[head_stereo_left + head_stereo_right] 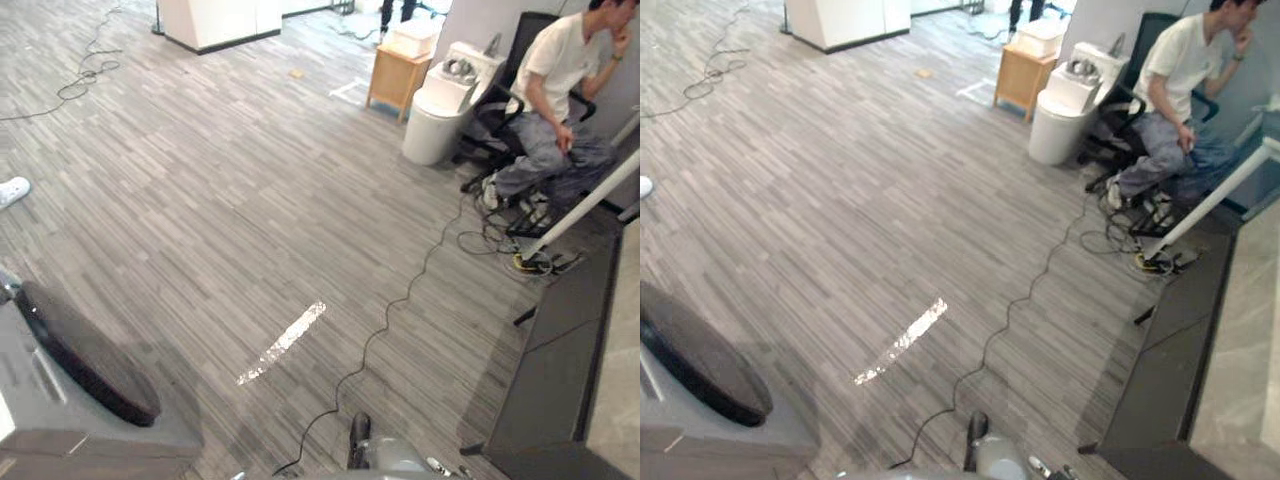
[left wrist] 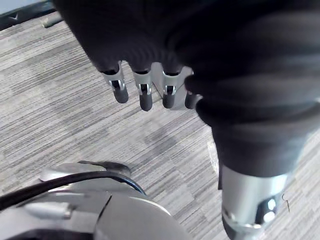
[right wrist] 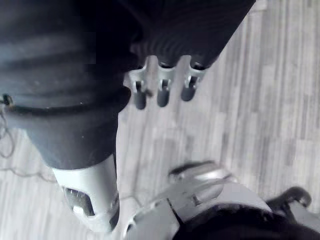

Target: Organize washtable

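Note:
A dark cabinet front [image 1: 560, 370] with a pale stone top [image 1: 622, 380] runs along the right edge of the eye views; nothing on the top can be seen from here. My left hand [image 2: 146, 97] hangs over the grey striped floor with its fingers relaxed and nothing in them. My right hand [image 3: 162, 92] hangs the same way over the floor, its fingers straight and its thumb [image 3: 92, 200] apart, holding nothing.
A grey appliance with a dark round lid [image 1: 80, 370] stands at the lower left. A person [image 1: 560, 90] sits on a black chair at the far right, beside a white toilet [image 1: 445, 105] and a small wooden stand [image 1: 398, 72]. A white pole [image 1: 585, 205] leans there.

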### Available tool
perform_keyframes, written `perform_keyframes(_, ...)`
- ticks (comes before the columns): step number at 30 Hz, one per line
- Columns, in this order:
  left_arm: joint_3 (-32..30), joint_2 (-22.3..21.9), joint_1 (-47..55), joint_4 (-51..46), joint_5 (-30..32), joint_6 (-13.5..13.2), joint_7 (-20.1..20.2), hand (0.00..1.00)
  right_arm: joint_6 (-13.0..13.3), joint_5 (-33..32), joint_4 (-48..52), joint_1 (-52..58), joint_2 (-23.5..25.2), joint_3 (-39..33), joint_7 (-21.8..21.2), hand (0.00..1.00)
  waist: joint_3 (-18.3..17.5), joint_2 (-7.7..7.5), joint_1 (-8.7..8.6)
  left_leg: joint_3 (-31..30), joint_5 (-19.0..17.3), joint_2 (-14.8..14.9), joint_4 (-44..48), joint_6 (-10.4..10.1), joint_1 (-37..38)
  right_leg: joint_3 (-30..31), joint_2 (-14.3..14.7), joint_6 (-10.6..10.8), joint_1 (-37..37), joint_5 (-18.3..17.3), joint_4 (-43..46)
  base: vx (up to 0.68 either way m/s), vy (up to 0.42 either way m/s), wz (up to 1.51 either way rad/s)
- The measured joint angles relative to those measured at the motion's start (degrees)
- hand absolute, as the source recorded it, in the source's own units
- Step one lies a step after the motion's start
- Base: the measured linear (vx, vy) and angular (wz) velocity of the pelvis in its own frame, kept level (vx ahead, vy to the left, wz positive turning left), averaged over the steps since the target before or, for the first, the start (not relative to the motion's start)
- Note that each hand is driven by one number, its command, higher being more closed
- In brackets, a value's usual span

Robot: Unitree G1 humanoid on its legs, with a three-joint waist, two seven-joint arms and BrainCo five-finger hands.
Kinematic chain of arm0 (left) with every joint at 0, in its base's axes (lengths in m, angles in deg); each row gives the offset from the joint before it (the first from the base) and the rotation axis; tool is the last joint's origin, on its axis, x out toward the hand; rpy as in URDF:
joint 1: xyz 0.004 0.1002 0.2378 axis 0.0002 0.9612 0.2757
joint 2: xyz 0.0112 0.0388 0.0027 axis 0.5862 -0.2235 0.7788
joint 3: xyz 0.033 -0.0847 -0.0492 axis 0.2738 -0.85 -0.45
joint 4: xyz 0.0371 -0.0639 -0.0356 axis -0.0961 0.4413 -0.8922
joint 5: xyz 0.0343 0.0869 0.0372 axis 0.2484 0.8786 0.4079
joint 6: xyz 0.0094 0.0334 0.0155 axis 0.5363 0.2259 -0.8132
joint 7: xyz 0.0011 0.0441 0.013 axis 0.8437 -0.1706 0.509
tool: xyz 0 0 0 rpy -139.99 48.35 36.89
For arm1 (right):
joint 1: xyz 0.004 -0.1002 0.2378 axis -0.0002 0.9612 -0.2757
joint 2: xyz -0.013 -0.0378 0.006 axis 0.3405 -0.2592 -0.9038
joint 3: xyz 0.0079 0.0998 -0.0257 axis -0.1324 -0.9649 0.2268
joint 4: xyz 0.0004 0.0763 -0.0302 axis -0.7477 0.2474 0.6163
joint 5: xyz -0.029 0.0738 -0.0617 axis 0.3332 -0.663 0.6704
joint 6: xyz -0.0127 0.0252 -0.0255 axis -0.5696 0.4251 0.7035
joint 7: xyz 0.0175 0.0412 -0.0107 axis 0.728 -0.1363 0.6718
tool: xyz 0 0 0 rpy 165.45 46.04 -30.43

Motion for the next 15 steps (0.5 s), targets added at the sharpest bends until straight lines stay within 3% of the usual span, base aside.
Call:
perform_keyframes(1,0.06,-0.20,0.00,0.01,0.06,0.02,0.05,0.00,0.08,-0.06,0.01,-0.04,-0.23,0.01,-0.01,0.00,-0.27,0.15,-0.08,-0.11,-0.47,0.67,0.01,-0.72,0.15,-0.28,0.50,-0.03,0.03,0.44,0.12,0.46,-0.193,0.11)
perform_keyframes(4,2.20,-0.91,-0.36,-0.01,1.82,-0.01,0.31,0.00,0.19,0.35,-0.13,-1.15,-1.75,0.26,0.09,0.00,-0.57,2.75,-1.62,0.46,-0.48,4.63,-0.02,-2.90,0.44,-3.31,3.30,-2.58,0.12,-2.66,2.47,0.39,-0.145,0.22)
perform_keyframes(6,2.69,-0.79,-0.40,-0.30,2.82,-0.04,0.52,0.00,0.25,1.18,-0.14,-1.36,-1.94,0.97,0.14,0.00,-0.59,2.75,-1.50,1.38,-0.05,5.08,1.84,-4.14,0.24,-3.41,3.81,-3.53,0.70,-3.67,2.87,0.42,-0.121,0.18)
perform_keyframes(10,2.49,-0.75,-0.20,-1.66,2.45,-0.10,0.75,0.00,0.27,2.05,-0.21,-1.33,-2.37,2.81,0.77,0.00,-0.15,1.90,-0.58,3.70,-1.60,6.47,26.17,-8.02,-6.90,-2.63,2.95,-3.79,8.06,-4.01,-0.03,0.34,-0.046,0.12)
perform_keyframes(12,2.32,-1.02,-0.13,-2.16,1.47,-0.54,0.03,0.00,0.26,2.44,-0.36,-1.32,-2.56,2.71,1.07,0.00,0.12,1.64,0.28,8.45,-3.68,9.30,36.57,-7.65,-10.47,-1.41,1.81,-4.37,12.70,-4.40,-1.19,0.22,0.061,-0.03)
perform_keyframes(15,1.91,-0.74,-0.14,-2.89,-0.60,-1.33,-0.25,0.00,0.26,2.45,-0.58,-2.07,-1.94,2.69,1.15,0.00,0.71,0.39,1.38,10.91,-5.25,9.99,34.19,-6.42,-15.75,0.10,-1.66,-3.54,15.29,-4.90,-1.07,0.15,0.159,-0.09)
